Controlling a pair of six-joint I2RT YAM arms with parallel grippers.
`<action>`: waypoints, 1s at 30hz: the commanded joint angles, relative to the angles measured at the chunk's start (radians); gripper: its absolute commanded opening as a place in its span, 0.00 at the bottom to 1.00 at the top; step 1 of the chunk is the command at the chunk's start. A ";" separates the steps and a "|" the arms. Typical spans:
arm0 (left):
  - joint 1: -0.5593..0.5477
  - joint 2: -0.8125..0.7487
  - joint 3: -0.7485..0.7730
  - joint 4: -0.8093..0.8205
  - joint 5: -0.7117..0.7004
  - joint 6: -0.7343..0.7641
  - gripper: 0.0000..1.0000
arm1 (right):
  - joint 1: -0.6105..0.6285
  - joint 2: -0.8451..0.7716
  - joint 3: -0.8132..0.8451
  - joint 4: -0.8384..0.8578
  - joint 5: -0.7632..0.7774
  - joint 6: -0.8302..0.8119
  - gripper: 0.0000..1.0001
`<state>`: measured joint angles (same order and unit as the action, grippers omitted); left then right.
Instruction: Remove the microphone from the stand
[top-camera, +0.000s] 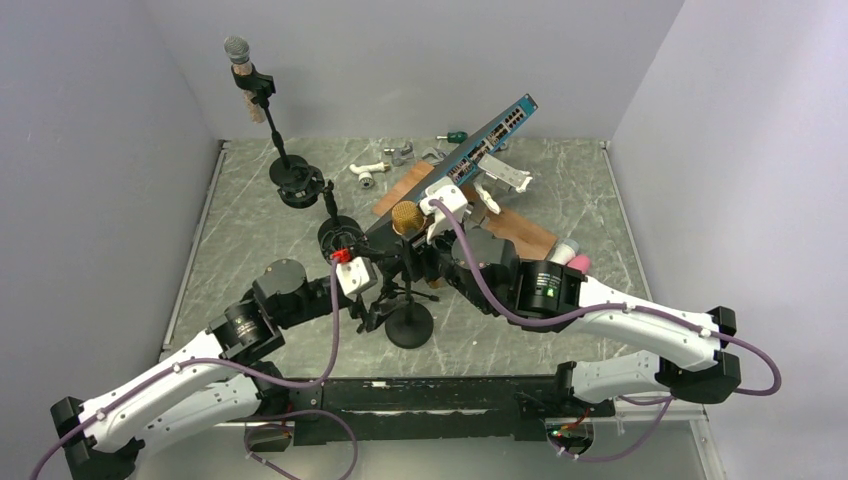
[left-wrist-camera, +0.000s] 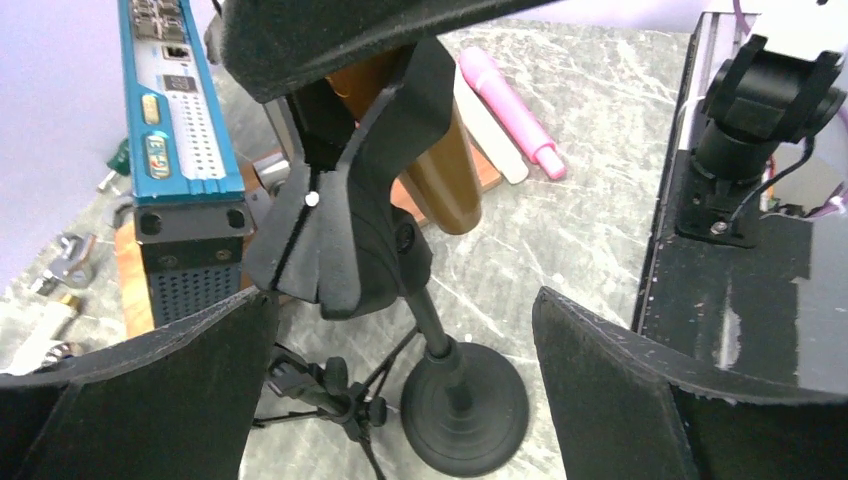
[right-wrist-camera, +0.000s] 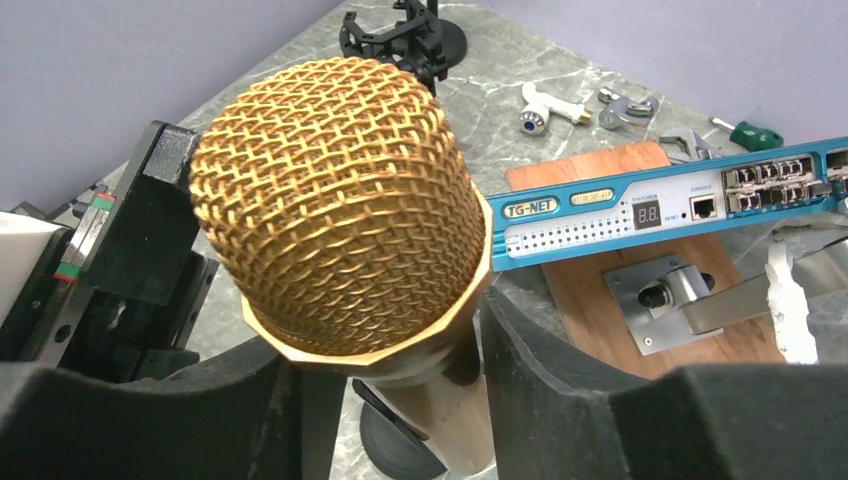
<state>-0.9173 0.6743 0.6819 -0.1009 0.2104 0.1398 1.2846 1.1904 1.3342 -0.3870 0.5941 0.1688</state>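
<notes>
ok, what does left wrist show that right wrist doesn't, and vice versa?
Left wrist only: the left gripper open in front of the stand's clip, which holds the microphone by its body; a pink tube lying on the table.
Right wrist only: the gold mesh head, a door handle, a green-handled screwdriver.
Both: the microphone and the blue network switch.

Two mesh-headed microphones: the gold microphone (top-camera: 405, 216) at centre, the silver microphone (top-camera: 237, 50) upper left. Three black round-based stands: the near stand (top-camera: 408, 325) lower centre, the tall stand (top-camera: 297, 185) and the short stand (top-camera: 338, 237) left of centre. Upper middle: one blue network switch (top-camera: 490, 140), one wooden board (top-camera: 525, 232), one green-handled screwdriver (top-camera: 455, 136). Two tools: left tool (left-wrist-camera: 405, 310), right tool (right-wrist-camera: 385, 350).
</notes>
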 joint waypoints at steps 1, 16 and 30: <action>0.045 -0.004 -0.027 0.174 0.103 0.101 0.99 | 0.002 -0.041 0.009 0.056 0.001 -0.024 0.47; 0.188 0.144 0.065 0.205 0.434 0.106 0.86 | 0.001 -0.083 -0.009 0.047 -0.062 -0.052 0.26; 0.211 0.235 0.147 0.012 0.554 0.095 0.00 | 0.002 -0.028 0.095 -0.022 -0.057 -0.074 0.24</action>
<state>-0.7086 0.8909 0.7921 -0.0181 0.6792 0.2260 1.2842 1.1488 1.3270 -0.4198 0.5255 0.1101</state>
